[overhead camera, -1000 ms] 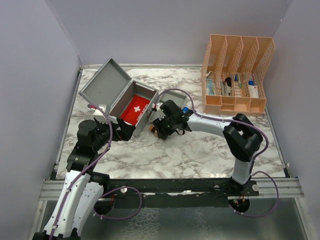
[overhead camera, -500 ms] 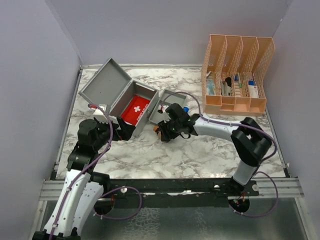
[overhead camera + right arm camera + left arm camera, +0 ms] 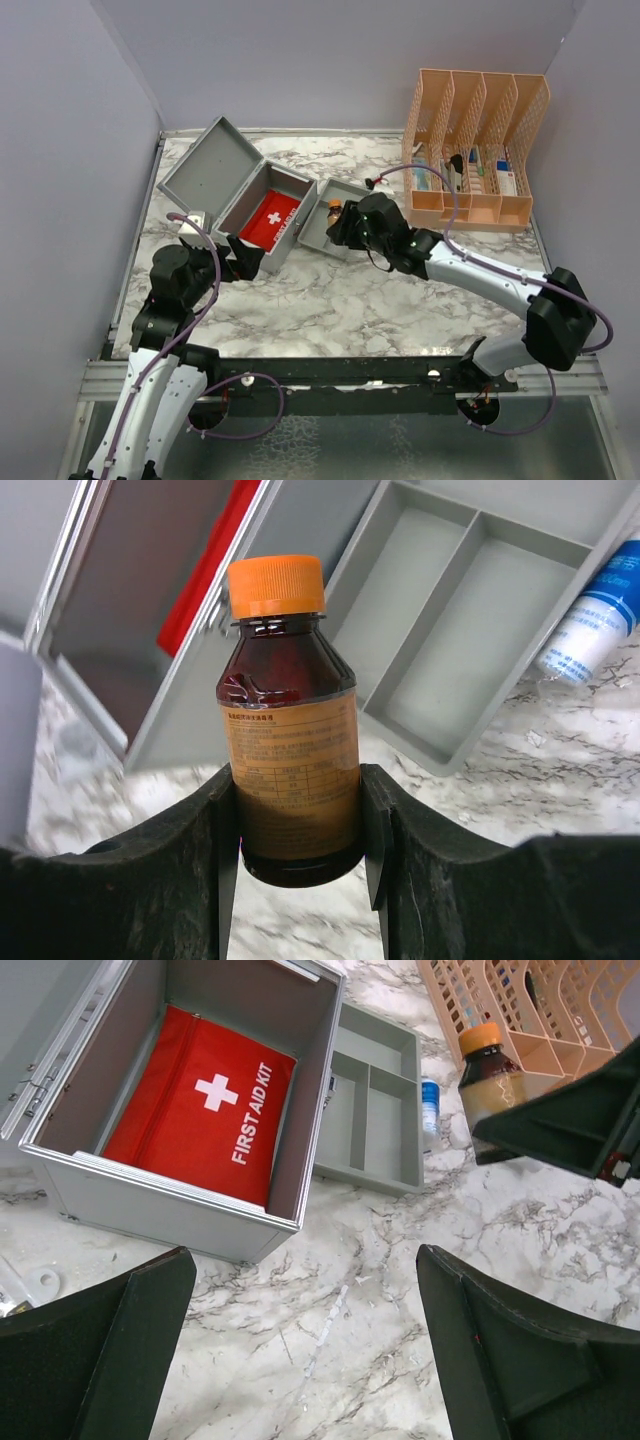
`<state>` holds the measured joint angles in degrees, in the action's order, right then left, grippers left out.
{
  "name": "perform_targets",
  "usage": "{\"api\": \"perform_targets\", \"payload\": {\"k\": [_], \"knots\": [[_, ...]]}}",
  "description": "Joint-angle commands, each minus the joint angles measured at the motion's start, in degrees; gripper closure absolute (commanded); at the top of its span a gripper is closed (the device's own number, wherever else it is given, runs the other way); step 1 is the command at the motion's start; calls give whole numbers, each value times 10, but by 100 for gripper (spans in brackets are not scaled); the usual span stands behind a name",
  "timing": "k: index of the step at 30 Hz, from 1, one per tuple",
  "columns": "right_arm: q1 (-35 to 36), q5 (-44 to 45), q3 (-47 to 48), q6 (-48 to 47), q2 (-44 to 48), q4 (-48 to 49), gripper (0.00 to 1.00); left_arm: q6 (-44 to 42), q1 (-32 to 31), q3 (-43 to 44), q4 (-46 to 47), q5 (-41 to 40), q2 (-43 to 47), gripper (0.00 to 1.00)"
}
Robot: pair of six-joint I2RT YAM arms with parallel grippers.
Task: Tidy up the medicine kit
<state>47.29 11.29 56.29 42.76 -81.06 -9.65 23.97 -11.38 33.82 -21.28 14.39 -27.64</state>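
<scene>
L gripper [image 3: 320, 1360] gapes empty just in front of the medicine kit [image 3: 283, 243], which stands lid-up on the table, red pouch [image 3: 205, 1100] inside, tray [image 3: 372, 1110] out just R of it. R gripper [image 3: 300, 830], low at kit's front-R corner 1 s ago, now clamps the orange-capped bottle [image 3: 292, 760] above that tray, so judged ready to place. Label illegible; blue-capped tube [image 3: 590, 630] R of kit, beyond the tray, is cut off.

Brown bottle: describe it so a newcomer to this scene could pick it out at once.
Find the open grey medicine kit on the left; its divided tray lies just right of it. By the tray, the right gripper holds an upright bottle: brown, orange cap, tan label, unlike the blue-and-white tube lying nearby.
</scene>
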Motion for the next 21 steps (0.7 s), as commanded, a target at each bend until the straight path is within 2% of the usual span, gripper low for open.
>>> {"api": "perform_targets", "payload": {"k": [1, 3, 6, 11, 16, 21], "knots": [[2, 116, 75, 154, -55, -41, 81, -2, 0, -2, 2, -29, 13, 6], [2, 145, 86, 201, -72, -48, 80, -2, 0, -1, -1, -44, 18, 6], [2, 158, 96, 224, -100, -18, 80, -1, 0, 0, -6, -59, 27, 6], [2, 163, 181, 290, -193, -81, 81, -1, 0, -1, -7, -63, 34, 6], [3, 185, 245, 313, -268, -126, 82, -3, 0, 0, -8, -59, 26, 6], [3, 206, 248, 335, -287, -142, 82, -2, 0, 0, -7, -58, 22, 6]]}}
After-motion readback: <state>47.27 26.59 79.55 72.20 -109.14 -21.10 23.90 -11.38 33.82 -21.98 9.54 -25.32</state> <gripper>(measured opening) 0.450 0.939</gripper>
